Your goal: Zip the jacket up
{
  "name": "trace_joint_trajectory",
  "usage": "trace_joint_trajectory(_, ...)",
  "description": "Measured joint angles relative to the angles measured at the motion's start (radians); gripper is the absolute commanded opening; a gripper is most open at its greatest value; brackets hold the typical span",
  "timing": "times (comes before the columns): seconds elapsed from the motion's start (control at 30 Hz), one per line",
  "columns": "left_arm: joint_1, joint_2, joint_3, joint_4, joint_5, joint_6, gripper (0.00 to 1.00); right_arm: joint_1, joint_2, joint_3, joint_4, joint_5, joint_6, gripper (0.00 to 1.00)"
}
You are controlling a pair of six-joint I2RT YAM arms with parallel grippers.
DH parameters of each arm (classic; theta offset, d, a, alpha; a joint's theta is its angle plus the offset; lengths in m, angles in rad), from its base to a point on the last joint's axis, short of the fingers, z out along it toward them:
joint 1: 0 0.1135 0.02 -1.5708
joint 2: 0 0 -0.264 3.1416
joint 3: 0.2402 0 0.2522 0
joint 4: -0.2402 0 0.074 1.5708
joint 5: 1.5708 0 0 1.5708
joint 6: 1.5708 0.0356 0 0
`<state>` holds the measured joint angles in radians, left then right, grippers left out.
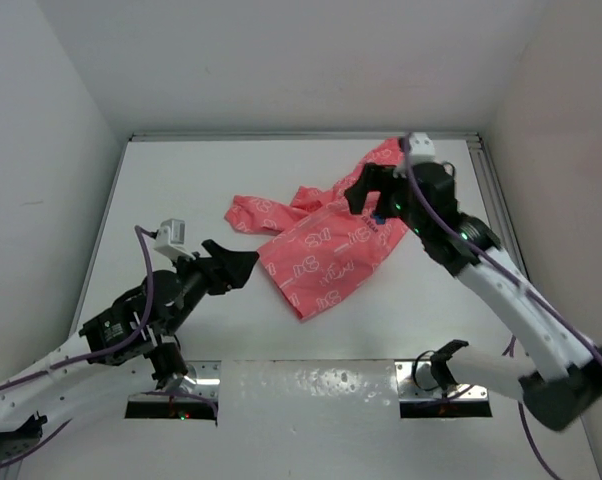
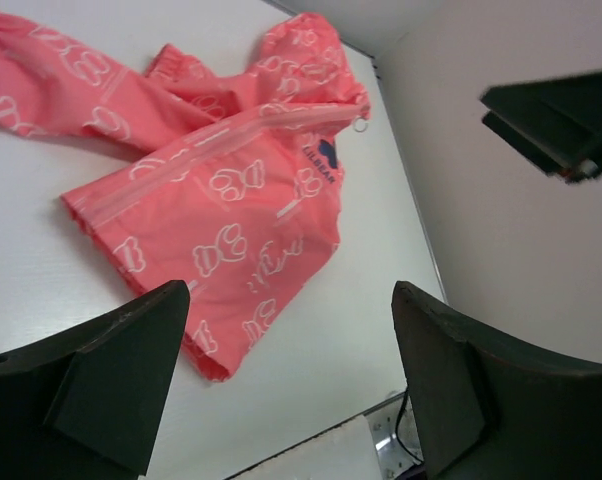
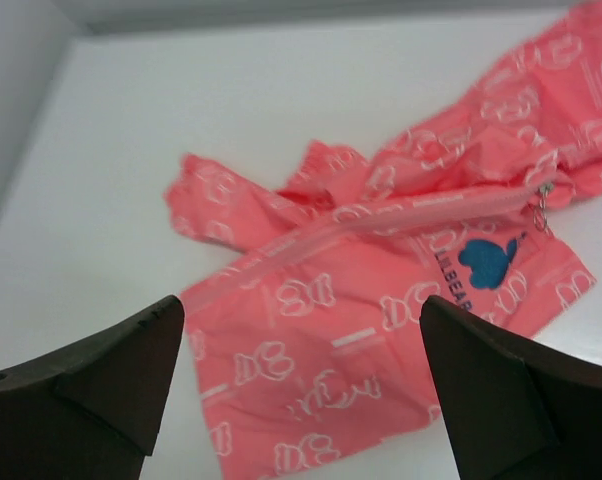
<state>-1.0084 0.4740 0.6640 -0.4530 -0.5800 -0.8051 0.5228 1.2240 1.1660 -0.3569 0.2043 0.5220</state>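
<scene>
The coral-pink jacket (image 1: 326,245) with white outline print lies flat and crumpled on the white table, hood toward the far right. Its front zipper strip (image 3: 421,215) runs closed up to a metal pull ring (image 3: 543,205) by the collar, which also shows in the left wrist view (image 2: 361,125). A blue patch (image 3: 486,260) sits below the pull. My left gripper (image 1: 231,265) is open and empty, left of the jacket's hem. My right gripper (image 1: 371,190) is open and empty, raised above the jacket's upper part.
White walls close in the table on the left, back and right. Two metal base plates (image 1: 446,385) sit at the near edge. A sleeve (image 1: 256,213) stretches out to the left of the jacket's body.
</scene>
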Motion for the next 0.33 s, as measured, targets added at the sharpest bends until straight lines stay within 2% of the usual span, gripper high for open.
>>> trace_joint_trajectory(0.2,0.0,0.012,0.053,0.033,0.048,0.064,0.8,0.01,-0.47,-0.229,-0.058,-0.035,0.053,0.99)
trace_joint_trajectory(0.33,0.0,0.01,0.076,0.038,0.05,0.082,0.8,0.01,-0.619,-0.318,-0.126,-0.076,0.084,0.99)
